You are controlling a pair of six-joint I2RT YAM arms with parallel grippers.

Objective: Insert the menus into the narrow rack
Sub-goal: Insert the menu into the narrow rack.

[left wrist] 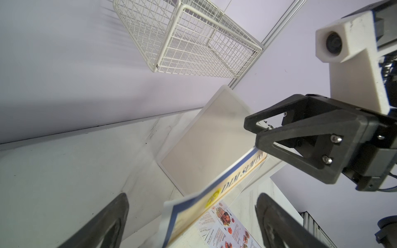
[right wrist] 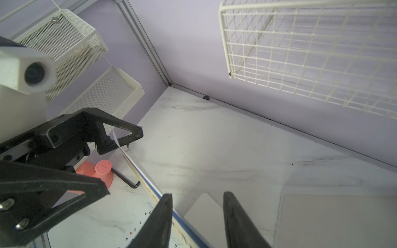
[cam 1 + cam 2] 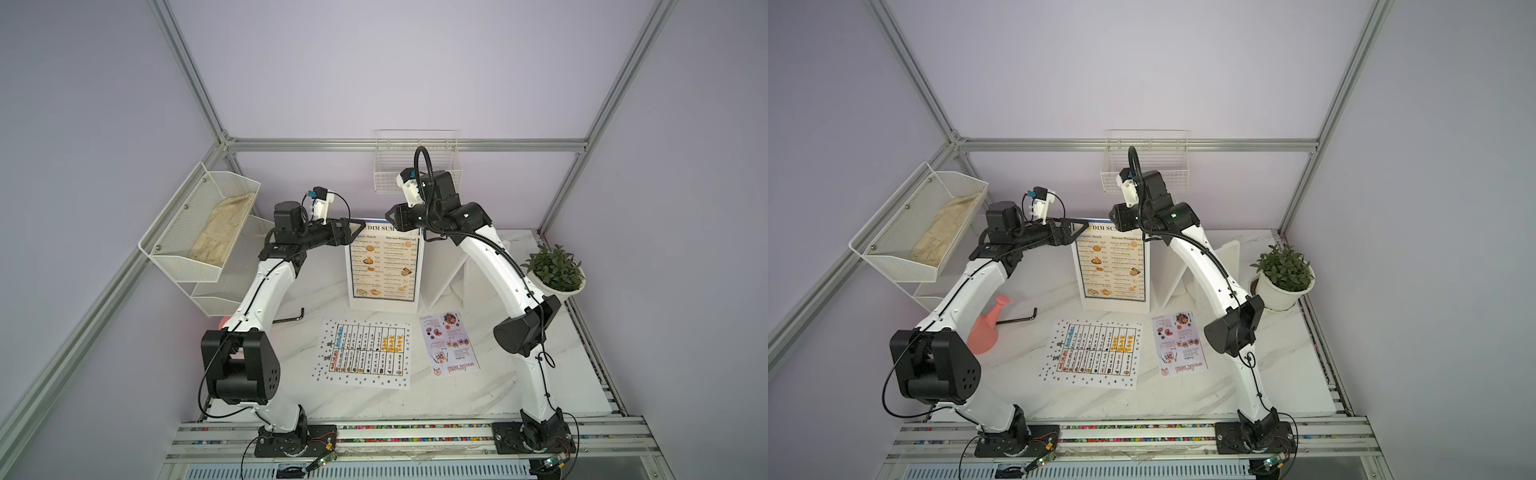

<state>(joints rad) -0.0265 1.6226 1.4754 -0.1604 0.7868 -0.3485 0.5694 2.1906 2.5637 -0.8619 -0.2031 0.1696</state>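
DIM SUM INN menu [image 3: 384, 266] standing upright in the narrow rack [image 3: 440, 270] mid-surface, left pincer [image 3: 353, 230] spread wide at its top corner, right pincer [image 3: 390, 216] at the opposite corner, grip unclear, grid menu [image 3: 365, 353] and SPECIAL MENU leaflet [image 3: 449, 343] flat in front

Soft, even, bright light casts faint shadows; wrist views blur close up and bend at edges.

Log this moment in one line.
DIM SUM INN menu upright | left gripper open astride its corner | right gripper open | grid menu, leaflet flat on table
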